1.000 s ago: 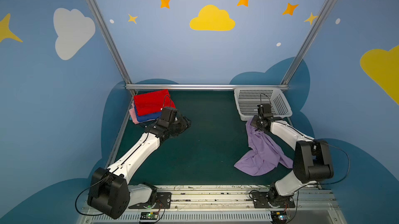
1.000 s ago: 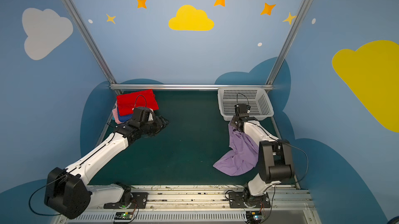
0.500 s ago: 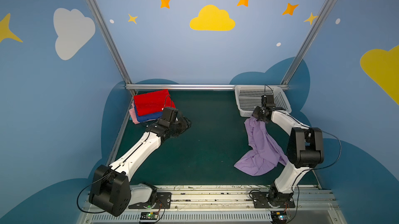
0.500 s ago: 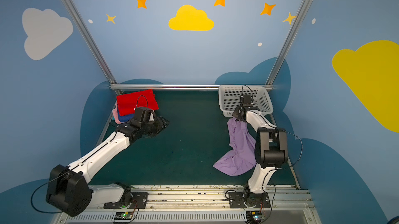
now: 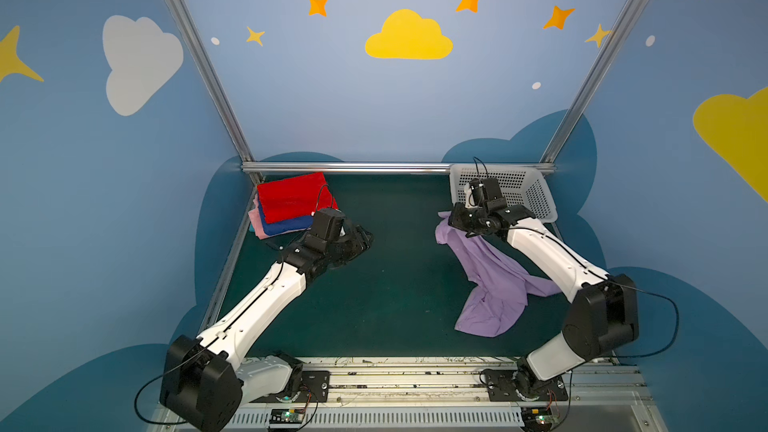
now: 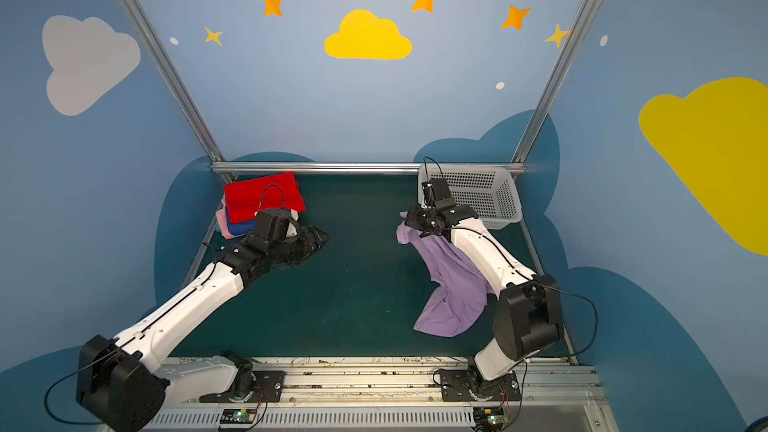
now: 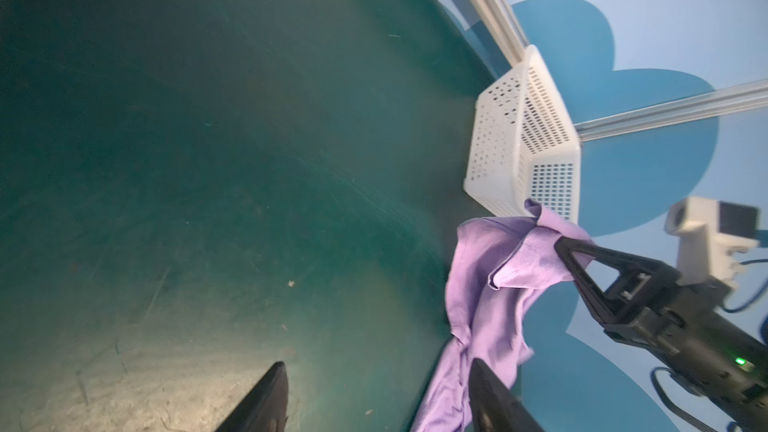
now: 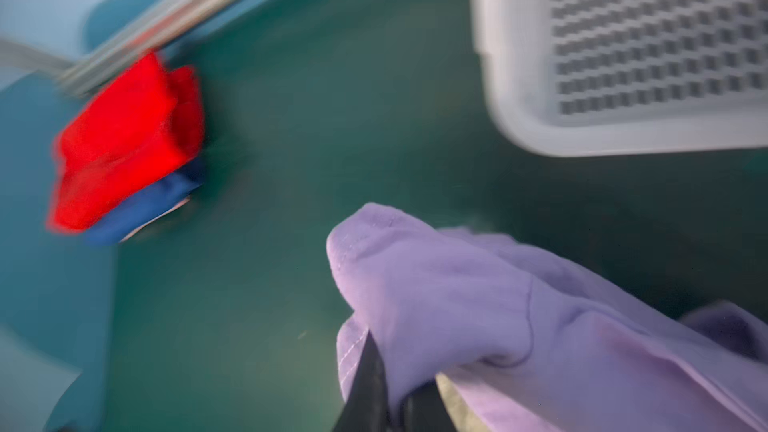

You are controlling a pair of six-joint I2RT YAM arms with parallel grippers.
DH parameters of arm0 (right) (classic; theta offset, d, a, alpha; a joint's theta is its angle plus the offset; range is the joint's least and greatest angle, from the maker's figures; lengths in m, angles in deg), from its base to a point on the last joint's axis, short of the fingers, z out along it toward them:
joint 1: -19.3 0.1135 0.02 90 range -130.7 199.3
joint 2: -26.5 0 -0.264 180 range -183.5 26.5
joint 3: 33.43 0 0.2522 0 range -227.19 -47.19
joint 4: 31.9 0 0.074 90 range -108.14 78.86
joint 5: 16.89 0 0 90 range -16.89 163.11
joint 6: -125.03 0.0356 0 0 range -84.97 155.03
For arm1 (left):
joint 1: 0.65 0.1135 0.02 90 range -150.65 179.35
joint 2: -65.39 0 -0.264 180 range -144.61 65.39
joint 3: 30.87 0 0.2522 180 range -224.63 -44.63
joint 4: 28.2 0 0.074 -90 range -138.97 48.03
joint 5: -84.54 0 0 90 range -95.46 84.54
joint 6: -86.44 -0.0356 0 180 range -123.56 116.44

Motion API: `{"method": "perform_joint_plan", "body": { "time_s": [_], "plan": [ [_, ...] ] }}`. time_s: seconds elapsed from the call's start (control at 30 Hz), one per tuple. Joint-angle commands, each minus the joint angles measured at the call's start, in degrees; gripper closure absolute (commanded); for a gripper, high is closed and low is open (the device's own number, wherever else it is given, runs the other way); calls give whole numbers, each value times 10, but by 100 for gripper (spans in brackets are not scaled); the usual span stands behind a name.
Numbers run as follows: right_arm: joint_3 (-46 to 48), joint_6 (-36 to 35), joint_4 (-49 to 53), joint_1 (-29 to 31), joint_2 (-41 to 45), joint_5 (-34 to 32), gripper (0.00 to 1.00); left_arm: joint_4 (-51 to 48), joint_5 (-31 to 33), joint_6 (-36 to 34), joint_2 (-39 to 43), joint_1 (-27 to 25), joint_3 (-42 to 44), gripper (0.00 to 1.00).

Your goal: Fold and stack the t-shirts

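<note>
The lavender t-shirt (image 5: pixel 494 280) (image 6: pixel 449 284) lies crumpled on the right of the green mat, one end lifted. My right gripper (image 5: pixel 452 221) (image 8: pixel 395 367) is shut on that raised end, in front of the basket; the cloth (image 8: pixel 457 297) drapes over its fingers. The left wrist view shows this grip (image 7: pixel 559 242) and the hanging shirt (image 7: pixel 486 280). At the back left is a folded stack: red t-shirt (image 5: pixel 293 199) on top, blue (image 5: pixel 286 226) under it, pink (image 5: pixel 255 222) lowest. Beside the stack, my left gripper (image 5: pixel 368 238) (image 7: pixel 378 363) is open and holds nothing.
A white perforated basket (image 5: pixel 528 193) (image 7: pixel 519 138) stands in the back right corner against the metal rail (image 5: pixel 353 167). Blue walls close in the mat on three sides. Bare green mat (image 5: pixel 399 276) lies between the two arms.
My right gripper has swung left, away from the basket, drawing the lavender shirt's held end toward the middle. The left arm has barely moved.
</note>
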Motion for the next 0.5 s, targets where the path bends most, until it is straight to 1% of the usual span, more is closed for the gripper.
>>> {"method": "perform_joint_plan", "body": {
  "time_s": [0.0,0.07,0.17,0.2,0.27,0.3,0.33,0.37,0.4,0.47],
  "plan": [
    [-31,-28,4,21,57,12,100,-26,24,-12,28,-12,-12,29],
    [-25,-58,-30,34,94,15,100,-17,16,-13,51,-18,-1,25],
    [-2,-64,-83,49,155,-15,100,-6,12,-15,85,-24,10,18],
    [-2,-66,-82,49,172,-22,100,-6,12,-18,92,-26,9,17],
    [-14,-71,-65,48,195,-35,100,-7,13,-30,98,-37,0,14],
    [-23,-72,-51,47,203,-35,100,-11,13,-44,94,-53,-11,12],
    [-31,-73,-40,46,209,-32,100,-15,22,-56,89,-69,-22,6],
    [-40,-73,-29,45,213,-28,100,-16,29,-71,78,-90,-36,2],
    [-50,-74,-14,44,216,-20,100,-14,34,-85,64,-106,-48,0],
    [-68,-71,16,42,216,-4,100,-9,33,-103,31,-119,-74,0]
  ]
}}
